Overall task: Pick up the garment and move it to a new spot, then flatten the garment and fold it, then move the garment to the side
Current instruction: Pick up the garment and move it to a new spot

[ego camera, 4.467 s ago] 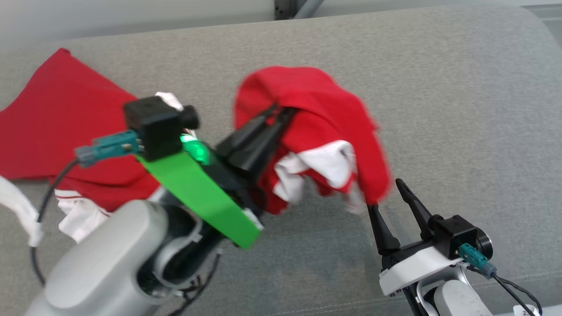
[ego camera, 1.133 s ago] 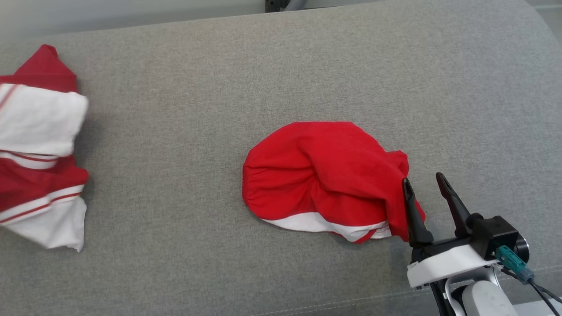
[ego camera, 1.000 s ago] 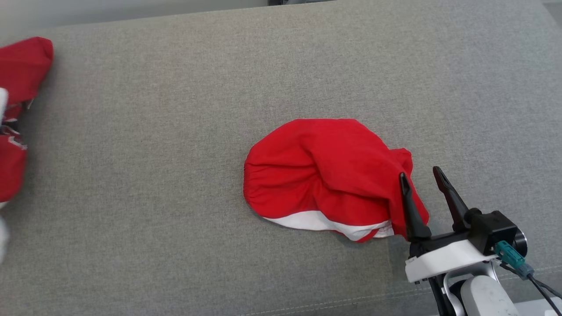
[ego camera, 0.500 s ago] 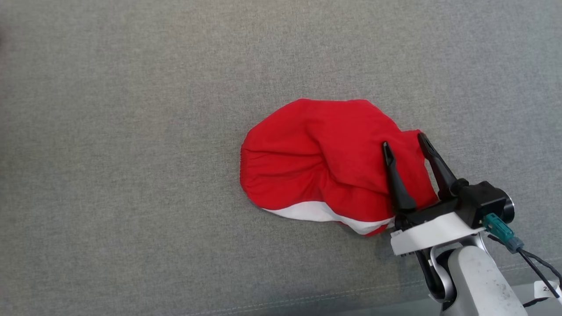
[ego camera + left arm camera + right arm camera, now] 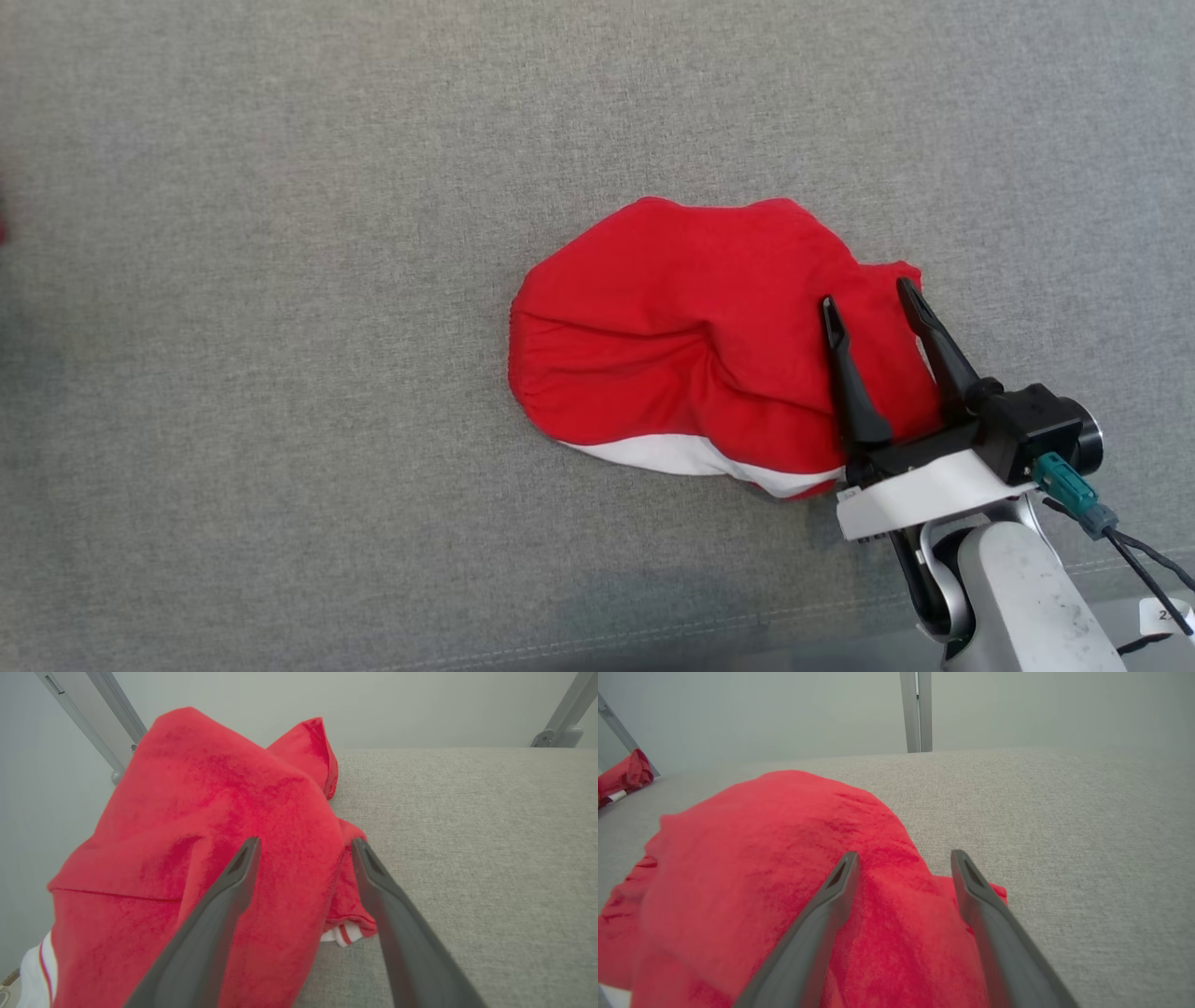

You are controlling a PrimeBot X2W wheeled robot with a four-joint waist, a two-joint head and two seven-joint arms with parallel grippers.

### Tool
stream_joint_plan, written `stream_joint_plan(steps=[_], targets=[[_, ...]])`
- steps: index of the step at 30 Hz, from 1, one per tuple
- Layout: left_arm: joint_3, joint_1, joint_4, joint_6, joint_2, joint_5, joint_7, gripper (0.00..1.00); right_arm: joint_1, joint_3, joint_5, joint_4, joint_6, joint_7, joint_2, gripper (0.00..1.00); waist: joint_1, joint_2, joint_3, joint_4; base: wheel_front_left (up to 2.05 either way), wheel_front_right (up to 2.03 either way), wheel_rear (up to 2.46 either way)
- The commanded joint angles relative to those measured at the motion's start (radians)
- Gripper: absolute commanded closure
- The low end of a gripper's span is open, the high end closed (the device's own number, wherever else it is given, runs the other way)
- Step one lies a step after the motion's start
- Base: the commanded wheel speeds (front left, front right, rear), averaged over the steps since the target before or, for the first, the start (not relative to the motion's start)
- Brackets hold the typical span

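The grey fabric surface [image 5: 280, 280] takes up pretty much the whole head view, and the red garment [image 5: 672, 327] sits on it in a crumpled lump right of centre, with white trim [image 5: 672, 455] peeking out along its lower edge. The right gripper [image 5: 865, 293] comes in from the lower right, fingers spread over the garment's right end, clamping nothing. In the left wrist view the left gripper [image 5: 304, 842] is released too, over a second red heap [image 5: 210, 812] on the frame's left side.
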Motion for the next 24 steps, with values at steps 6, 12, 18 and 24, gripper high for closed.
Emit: stream_joint_plan(steps=[6,12,18,24], targets=[[-0.002,0.124,-0.119,0.019,-0.025,0.054,-0.018,0.0,0.055,-0.007,-0.01,-0.014,-0.001,0.0,-0.002,0.0,-0.0001,-0.0001,-0.178,0.059,0.0,0.0,0.0],[0.032,0.43,-0.535,0.084,-0.067,0.129,-0.019,0.0,0.133,-0.027,-0.047,-0.053,-0.001,0.0,-0.002,0.0,-0.0001,-0.0001,-0.328,0.063,0.0,0.0,0.0],[0.076,0.692,-0.839,0.161,-0.126,0.194,-0.019,0.0,0.189,-0.04,-0.068,-0.058,-0.001,0.0,-0.027,0.0,-0.0001,-0.0001,-0.408,0.045,0.0,0.0,0.0],[0.115,0.879,-0.916,0.177,-0.2,0.235,-0.017,0.0,0.237,-0.063,-0.069,-0.039,-0.001,0.0,-0.067,0.0,-0.0001,-0.0001,-0.453,0.029,0.0,0.0,0.0]])
